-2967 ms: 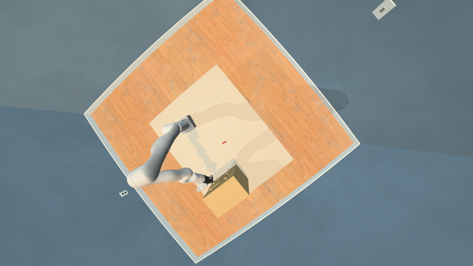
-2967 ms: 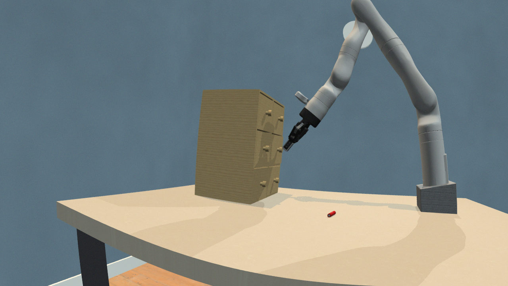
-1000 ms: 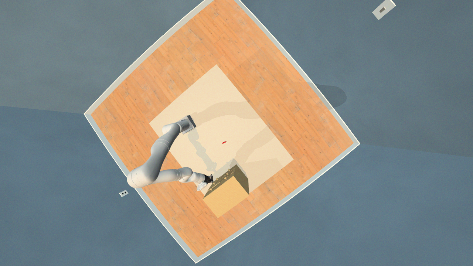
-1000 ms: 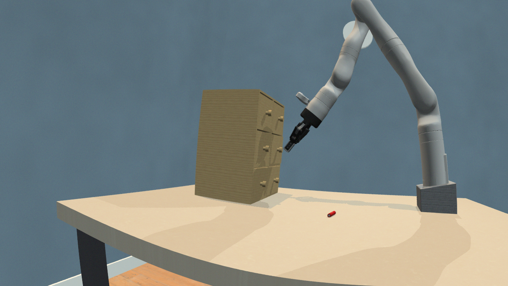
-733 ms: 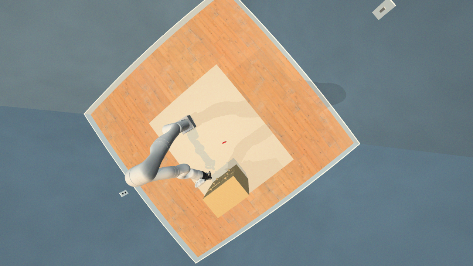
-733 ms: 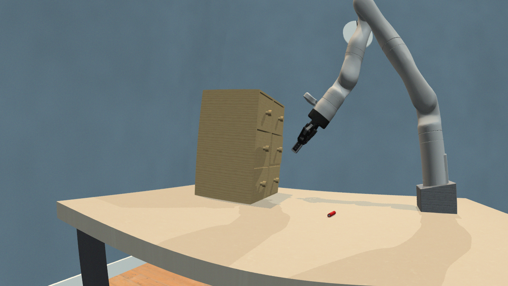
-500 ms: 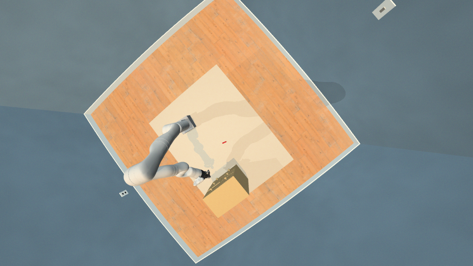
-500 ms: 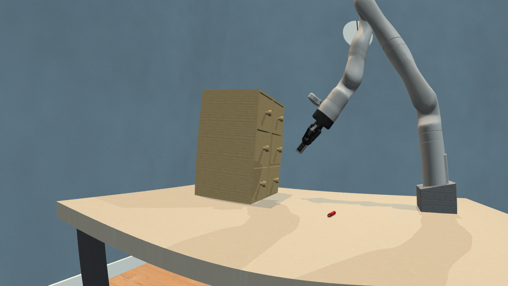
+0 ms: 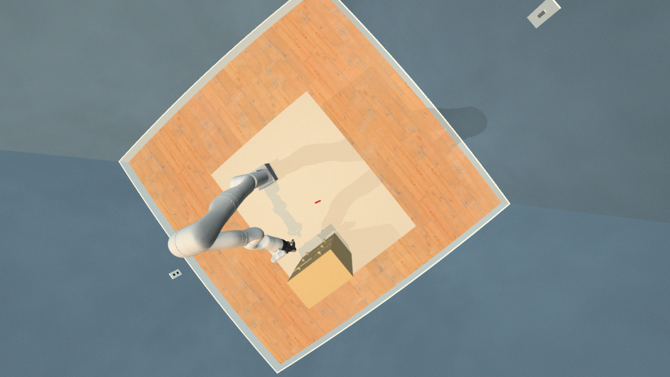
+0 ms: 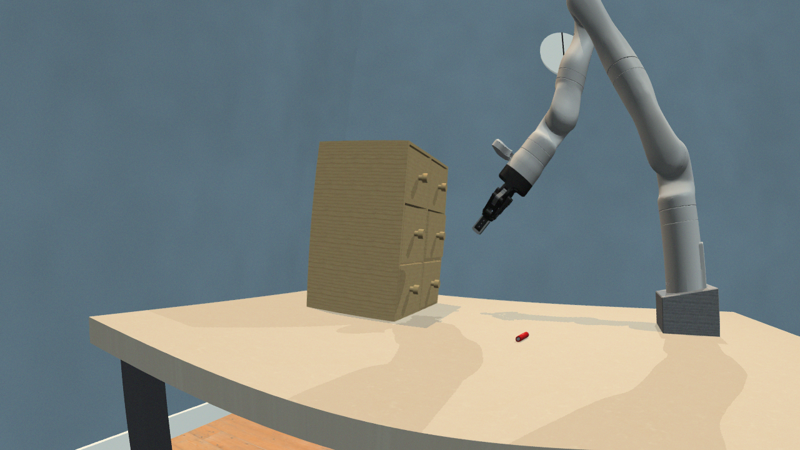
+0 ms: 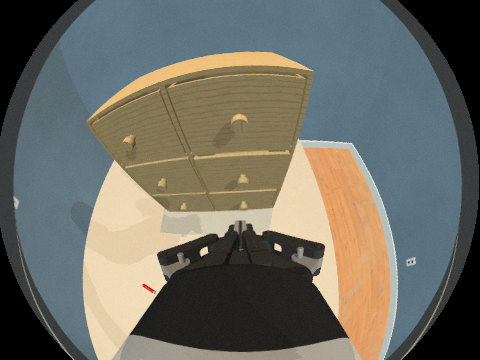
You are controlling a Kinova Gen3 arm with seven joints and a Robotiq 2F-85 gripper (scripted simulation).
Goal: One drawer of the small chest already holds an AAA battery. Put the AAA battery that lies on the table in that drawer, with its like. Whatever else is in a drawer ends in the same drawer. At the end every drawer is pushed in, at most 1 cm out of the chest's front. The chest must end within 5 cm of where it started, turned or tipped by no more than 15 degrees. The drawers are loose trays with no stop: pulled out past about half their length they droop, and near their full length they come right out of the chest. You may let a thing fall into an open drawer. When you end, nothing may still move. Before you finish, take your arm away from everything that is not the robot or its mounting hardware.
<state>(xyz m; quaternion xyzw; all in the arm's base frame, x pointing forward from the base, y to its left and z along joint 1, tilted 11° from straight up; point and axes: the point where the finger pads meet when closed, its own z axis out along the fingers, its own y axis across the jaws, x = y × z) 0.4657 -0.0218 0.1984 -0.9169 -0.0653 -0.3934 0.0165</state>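
Taking the upright pale-wood chest with six round-knobbed drawers (image 9: 320, 279) (image 10: 357, 229) (image 11: 205, 115) as our landmark, we see it standing on the cream rectangular bench (image 9: 299, 140) (image 10: 251, 341) (image 11: 117, 240), its drawers looking pushed in. The white-and-grey jointed arm (image 9: 224, 201) (image 10: 637, 89) rises from a dark block well apart from the chest's front. Its black-and-silver fingers (image 9: 293, 245) (image 10: 479, 225) hang before that front, touching nothing, pressed together on nothing. The small red cylindrical AAA battery (image 9: 317, 201) (image 10: 522, 337) (image 11: 148, 288) lies on its side on the bench, out in front of the chest.

We judge the step in hand is finding the drawer with the matching battery. We should spread the fingers, square them to one knob, grip it and draw straight out, gently, stopping short of half length so the tray neither droops nor drags the chest. We can read no brand, label or writing on the battery or chest.

Gripper (image 9: 294, 245) (image 10: 479, 228) (image 11: 241, 227) backed away from chest (image 9: 320, 279) (image 10: 357, 229) (image 11: 235, 115), toward worktop edge bearing arm's base (image 9: 272, 174) (image 10: 690, 313).
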